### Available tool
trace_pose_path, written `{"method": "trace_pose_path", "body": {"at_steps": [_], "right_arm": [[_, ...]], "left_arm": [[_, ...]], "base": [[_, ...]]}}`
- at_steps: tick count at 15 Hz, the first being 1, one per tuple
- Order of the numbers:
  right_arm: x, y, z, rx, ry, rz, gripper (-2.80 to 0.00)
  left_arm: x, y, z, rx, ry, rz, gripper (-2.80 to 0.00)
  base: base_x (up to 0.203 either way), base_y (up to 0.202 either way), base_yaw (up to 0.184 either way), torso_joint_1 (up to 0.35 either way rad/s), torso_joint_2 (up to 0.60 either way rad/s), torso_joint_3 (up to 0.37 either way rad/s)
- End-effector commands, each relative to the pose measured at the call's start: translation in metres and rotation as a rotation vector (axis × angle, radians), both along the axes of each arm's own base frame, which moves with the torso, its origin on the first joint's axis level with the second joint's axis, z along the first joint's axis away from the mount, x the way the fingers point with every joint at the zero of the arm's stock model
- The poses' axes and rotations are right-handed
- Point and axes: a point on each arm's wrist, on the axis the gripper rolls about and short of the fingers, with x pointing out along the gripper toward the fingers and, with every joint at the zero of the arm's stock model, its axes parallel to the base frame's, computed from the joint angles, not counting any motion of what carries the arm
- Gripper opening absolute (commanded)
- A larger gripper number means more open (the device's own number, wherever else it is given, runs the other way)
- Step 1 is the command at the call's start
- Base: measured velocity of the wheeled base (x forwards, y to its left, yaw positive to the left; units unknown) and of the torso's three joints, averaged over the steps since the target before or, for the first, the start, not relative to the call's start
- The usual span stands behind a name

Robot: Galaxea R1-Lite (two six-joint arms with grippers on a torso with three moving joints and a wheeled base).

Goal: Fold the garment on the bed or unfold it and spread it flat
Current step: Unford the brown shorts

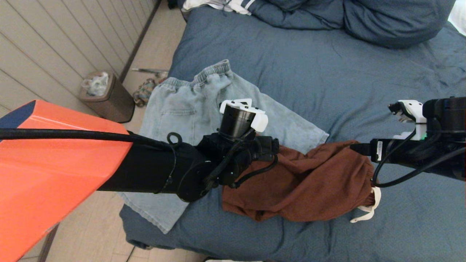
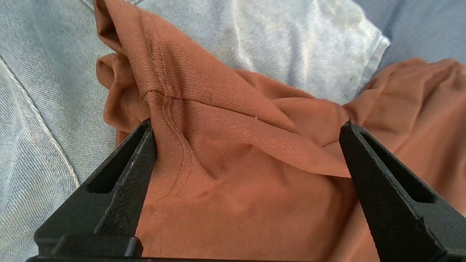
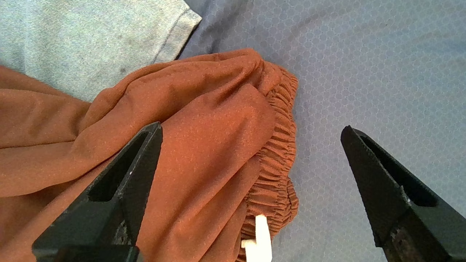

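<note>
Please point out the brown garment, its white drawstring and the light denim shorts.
brown garment (image 1: 309, 182), head view, middle of the cloth.
white drawstring (image 3: 260, 240), right wrist view, end at the waistband.
light denim shorts (image 1: 178, 109), head view, upper part.
</note>
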Motion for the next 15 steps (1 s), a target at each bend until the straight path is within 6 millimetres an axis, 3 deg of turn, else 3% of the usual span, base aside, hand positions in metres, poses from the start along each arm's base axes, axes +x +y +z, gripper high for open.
{"method": "trace_pose_path", "body": {"at_steps": [1, 4, 7, 8, 12, 15], "right_arm": [[0.001, 0.000, -0.001, 0.000, -0.011, -0.001, 0.00], [0.003, 0.001, -0.003, -0.001, -0.050, 0.002, 0.00], [0.003, 0.001, -0.003, -0.004, -0.062, 0.003, 0.00], [0.003, 0.001, -0.002, -0.004, -0.063, 0.003, 0.00], [0.001, 0.000, -0.002, -0.004, -0.065, 0.002, 0.00], [-0.001, -0.001, -0.003, -0.002, -0.060, -0.001, 0.00]], "left_arm": [[-0.004, 0.003, 0.011, -0.022, -0.016, 0.000, 0.00], [-0.006, 0.004, 0.013, -0.024, -0.019, -0.004, 0.00], [-0.009, -0.004, 0.000, 0.001, 0.002, -0.020, 0.00], [-0.009, -0.004, 0.000, 0.001, 0.002, -0.020, -2.80], [-0.003, -0.011, -0.015, 0.019, 0.018, -0.020, -2.80], [0.021, -0.006, -0.031, 0.028, 0.021, 0.031, -2.80]], "base": [[0.000, 0.000, 0.000, 0.000, 0.00, 0.000], [0.000, 0.000, 0.000, 0.000, 0.00, 0.000], [0.000, 0.000, 0.000, 0.000, 0.00, 0.000], [0.000, 0.000, 0.000, 0.000, 0.00, 0.000], [0.000, 0.000, 0.000, 0.000, 0.00, 0.000], [0.000, 0.000, 0.000, 0.000, 0.00, 0.000]]}}
